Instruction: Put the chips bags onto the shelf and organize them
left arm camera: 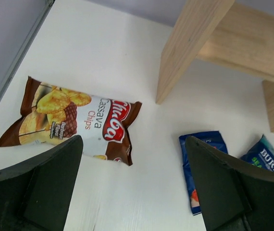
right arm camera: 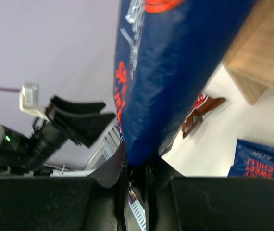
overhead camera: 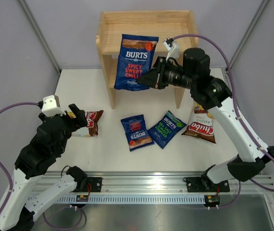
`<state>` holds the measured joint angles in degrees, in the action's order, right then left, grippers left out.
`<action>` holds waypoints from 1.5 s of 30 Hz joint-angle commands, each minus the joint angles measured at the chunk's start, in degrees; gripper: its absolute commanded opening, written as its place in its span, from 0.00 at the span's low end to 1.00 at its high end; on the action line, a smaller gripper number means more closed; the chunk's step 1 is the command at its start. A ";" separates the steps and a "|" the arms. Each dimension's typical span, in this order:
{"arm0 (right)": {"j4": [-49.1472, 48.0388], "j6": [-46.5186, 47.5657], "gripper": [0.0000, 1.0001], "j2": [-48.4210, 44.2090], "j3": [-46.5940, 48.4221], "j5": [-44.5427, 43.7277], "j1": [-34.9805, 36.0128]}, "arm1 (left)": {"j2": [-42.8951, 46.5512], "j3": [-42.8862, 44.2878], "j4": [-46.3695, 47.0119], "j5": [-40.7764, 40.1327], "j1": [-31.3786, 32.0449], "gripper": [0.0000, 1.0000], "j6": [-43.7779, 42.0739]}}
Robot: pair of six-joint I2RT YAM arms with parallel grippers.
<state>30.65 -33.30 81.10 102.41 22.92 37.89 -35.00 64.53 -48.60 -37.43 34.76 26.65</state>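
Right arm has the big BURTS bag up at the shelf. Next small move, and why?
Probably ease the right gripper forward and lift the big BURTS bag onto the shelf: it pinches the bag's lower corner, and the bag hangs upright before the shelf, seemingly not resting yet.

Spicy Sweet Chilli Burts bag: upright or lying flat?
Upright. The Burts bag reads right way up in front of the shelf, bottom edge pinched by the right gripper.
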 commanded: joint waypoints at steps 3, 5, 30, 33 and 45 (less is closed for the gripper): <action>15.72 3.15 0.00 13.18 19.46 6.17 -5.89 | 3.18 -3.44 1.14 -1.24 -0.13 0.91 -1.87; 19.34 3.33 0.00 20.98 31.14 6.78 -7.73 | 3.54 -5.03 1.23 -1.33 -0.13 0.91 -1.96; -0.85 -6.43 0.16 42.21 54.38 12.68 -14.07 | 1.43 -10.39 3.95 8.69 -0.13 0.89 -3.36; -4.72 -7.04 0.15 44.05 55.00 12.94 -14.07 | 1.34 -10.48 3.86 8.87 -0.13 0.88 -3.54; -3.50 -3.80 0.45 46.25 55.70 16.55 -14.25 | 0.55 -10.74 4.39 9.74 -0.13 0.87 -4.42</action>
<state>28.77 -39.51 127.42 156.81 38.68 23.99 -33.89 53.93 -46.63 -28.86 34.76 23.51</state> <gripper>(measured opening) 0.405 0.877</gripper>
